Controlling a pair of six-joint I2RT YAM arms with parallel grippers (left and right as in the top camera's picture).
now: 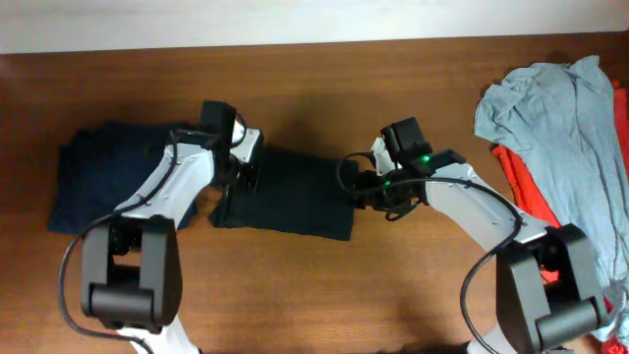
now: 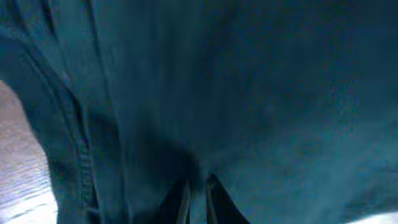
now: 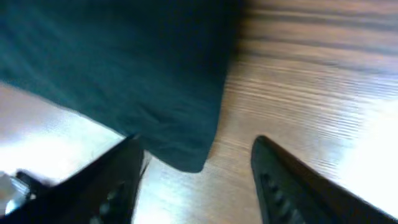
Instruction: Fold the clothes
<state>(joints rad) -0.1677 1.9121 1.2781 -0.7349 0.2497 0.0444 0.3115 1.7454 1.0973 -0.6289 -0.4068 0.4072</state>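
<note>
Black cotton T-shirt (image 1: 290, 192) lies folded into a rectangle in the middle of the brown wooden bench (image 1: 393, 88). Left gripper (image 2: 196, 199) is over its left part, jaws nearly pressed together; can't tell if any cloth is pinched. Right gripper (image 3: 196, 143) is at the right edge, jaws spread around a corner.

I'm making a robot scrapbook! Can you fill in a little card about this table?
Middle: black T-shirt, folded into a rectangle
Left side: dark navy garment, folded
Right side: grey shirt lying on a red shirt
Left pincer: nearly closed, over the T-shirt's left part
Right pincer: open, at the T-shirt's right edge
Table: brown wood
</note>
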